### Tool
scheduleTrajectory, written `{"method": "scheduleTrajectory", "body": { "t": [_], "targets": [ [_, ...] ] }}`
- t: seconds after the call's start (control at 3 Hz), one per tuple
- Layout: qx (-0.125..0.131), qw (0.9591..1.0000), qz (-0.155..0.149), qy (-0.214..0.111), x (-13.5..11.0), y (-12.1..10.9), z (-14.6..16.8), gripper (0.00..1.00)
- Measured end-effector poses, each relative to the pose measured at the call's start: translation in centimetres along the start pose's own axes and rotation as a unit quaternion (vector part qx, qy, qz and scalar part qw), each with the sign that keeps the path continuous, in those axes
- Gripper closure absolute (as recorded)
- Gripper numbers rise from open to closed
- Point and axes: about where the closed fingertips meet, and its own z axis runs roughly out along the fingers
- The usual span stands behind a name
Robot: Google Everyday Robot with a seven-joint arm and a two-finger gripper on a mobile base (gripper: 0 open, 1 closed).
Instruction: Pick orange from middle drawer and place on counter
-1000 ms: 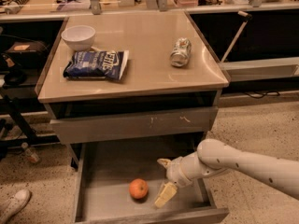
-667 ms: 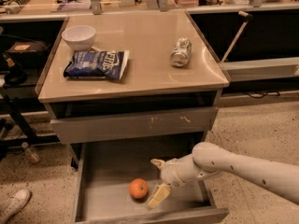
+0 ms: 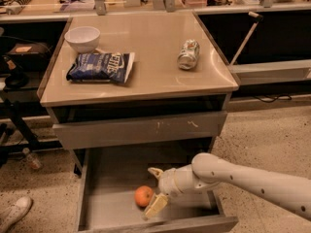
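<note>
The orange (image 3: 143, 196) lies on the grey floor of the open middle drawer (image 3: 109, 191), near its front. My gripper (image 3: 155, 190) is down inside the drawer, right beside the orange on its right. Its fingers are spread, one fingertip (image 3: 155, 171) above the fruit and the other (image 3: 155, 207) below it, with the orange at the mouth of the gap. The white arm comes in from the lower right. The counter (image 3: 146, 69) is the glossy beige top above the drawers.
On the counter stand a white bowl (image 3: 82, 38), a blue chip bag (image 3: 101, 67) and a crushed silver can (image 3: 188, 54). A shallower drawer with a scratched front (image 3: 141, 128) sits just above the open one. A shoe (image 3: 14, 212) lies on the floor at left.
My gripper has moved left across the drawer floor toward the orange, and now sits right beside it. The orange has not moved.
</note>
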Motion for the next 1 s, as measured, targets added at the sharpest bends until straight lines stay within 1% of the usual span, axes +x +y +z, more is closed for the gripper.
{"method": "scheduleTrajectory", "body": {
  "t": [0.33,0.67,1.0],
  "targets": [
    [-0.006,0.9999,-0.008,0.006,-0.1,-1.0,1.7,0.00],
    [0.001,0.9997,-0.002,0.026,0.5,-2.0,2.7,0.00],
    [0.001,0.9995,-0.009,0.031,0.5,-1.6,2.4,0.00]
  ]
}}
